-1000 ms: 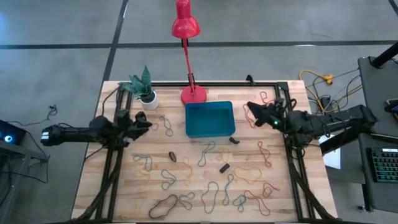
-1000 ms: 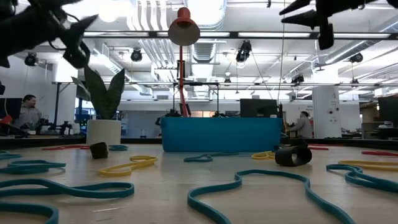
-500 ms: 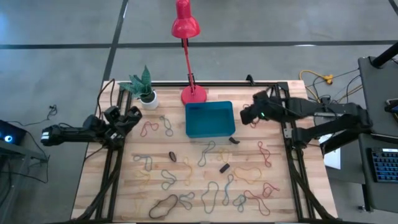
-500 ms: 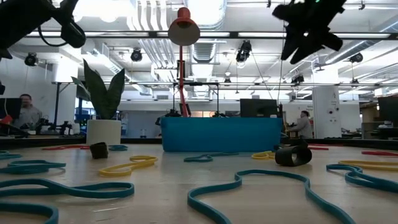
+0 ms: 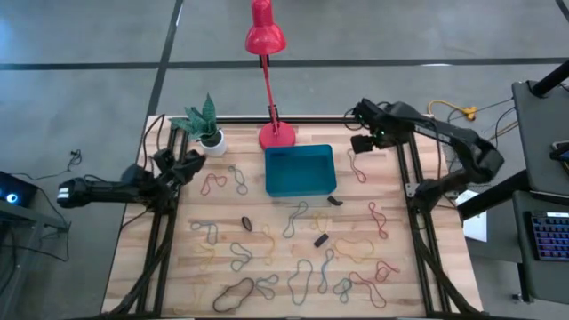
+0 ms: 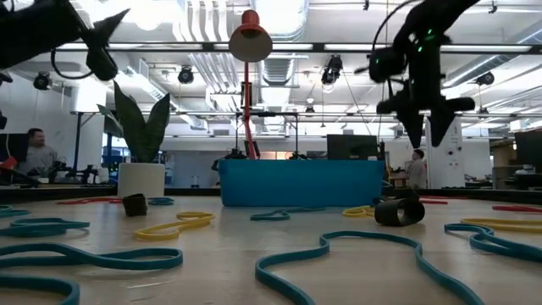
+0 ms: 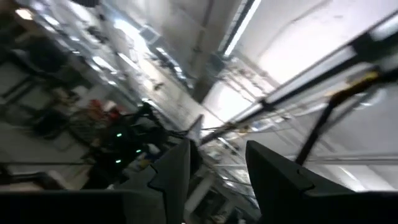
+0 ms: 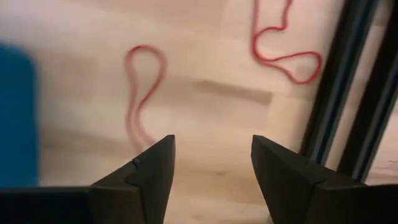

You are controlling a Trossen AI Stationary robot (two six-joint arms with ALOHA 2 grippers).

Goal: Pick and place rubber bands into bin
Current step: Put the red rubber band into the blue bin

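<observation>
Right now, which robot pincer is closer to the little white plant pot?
The left pincer: it hangs just beside the small white plant pot. The right pincer is far across, past the shallow teal plastic bin.

My shallow rectangular teal-blue plastic bin (image 5: 300,170) sits upright just above the frame's centre, its floor bare. Thin floppy rubber bands (image 5: 297,216) in red, teal, yellow, tan and black lie flat, scattered across the lower half and beside both its sides.
</observation>
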